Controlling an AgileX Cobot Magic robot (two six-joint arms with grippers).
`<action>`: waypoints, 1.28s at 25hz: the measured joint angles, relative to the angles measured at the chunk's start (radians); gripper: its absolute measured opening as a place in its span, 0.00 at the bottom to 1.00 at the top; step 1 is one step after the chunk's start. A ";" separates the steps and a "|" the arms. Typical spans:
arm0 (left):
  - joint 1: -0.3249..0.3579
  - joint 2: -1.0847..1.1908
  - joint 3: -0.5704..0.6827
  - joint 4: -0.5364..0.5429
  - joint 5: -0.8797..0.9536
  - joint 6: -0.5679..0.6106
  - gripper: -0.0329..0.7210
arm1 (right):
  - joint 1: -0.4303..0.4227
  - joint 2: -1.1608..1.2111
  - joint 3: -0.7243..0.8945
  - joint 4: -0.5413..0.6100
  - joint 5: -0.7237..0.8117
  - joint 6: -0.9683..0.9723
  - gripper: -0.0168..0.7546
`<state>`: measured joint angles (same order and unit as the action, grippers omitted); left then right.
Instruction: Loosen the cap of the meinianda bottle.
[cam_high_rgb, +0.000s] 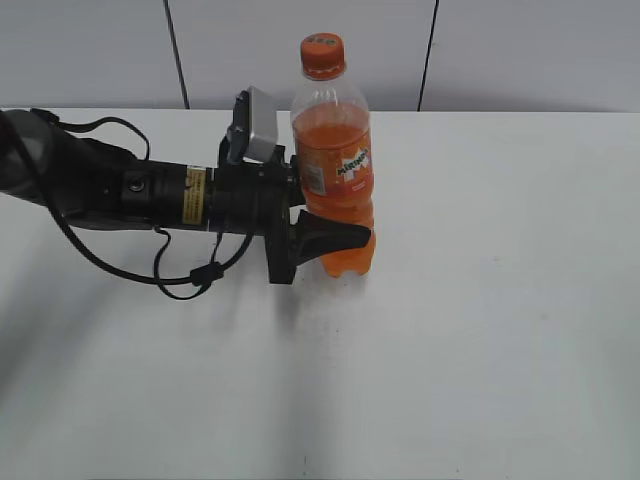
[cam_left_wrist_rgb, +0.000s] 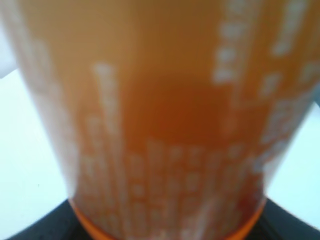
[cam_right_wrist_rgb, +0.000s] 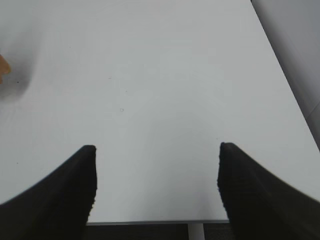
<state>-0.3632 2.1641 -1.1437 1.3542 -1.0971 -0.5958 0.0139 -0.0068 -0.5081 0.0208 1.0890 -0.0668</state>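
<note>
The meinianda bottle (cam_high_rgb: 335, 170) is held upright above the white table, clear plastic with orange liquid and an orange label. Its orange cap (cam_high_rgb: 322, 54) sits on top. My left gripper (cam_high_rgb: 335, 238) reaches in from the left and is shut on the bottle's lower body. In the left wrist view the bottle (cam_left_wrist_rgb: 165, 120) fills the frame, blurred, with the dark finger bases just showing at the bottom corners. My right gripper (cam_right_wrist_rgb: 156, 172) is open and empty above the bare table near its front edge; it is out of the exterior view.
The white table (cam_high_rgb: 480, 330) spreads wide to the right and in front of the bottle. A grey panelled wall (cam_high_rgb: 500, 50) runs behind. The table's right edge (cam_right_wrist_rgb: 287, 80) shows in the right wrist view.
</note>
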 joint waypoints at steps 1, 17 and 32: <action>-0.010 0.012 -0.019 -0.005 0.005 -0.005 0.58 | 0.000 0.000 0.000 0.000 0.000 0.000 0.75; -0.060 0.124 -0.080 0.015 0.092 -0.014 0.58 | 0.000 0.000 0.000 0.000 0.000 0.000 0.75; -0.060 0.126 -0.080 0.009 0.089 -0.014 0.58 | 0.000 0.000 0.000 0.000 0.000 0.000 0.75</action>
<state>-0.4232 2.2902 -1.2237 1.3634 -1.0085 -0.6100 0.0139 -0.0068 -0.5081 0.0208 1.0890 -0.0668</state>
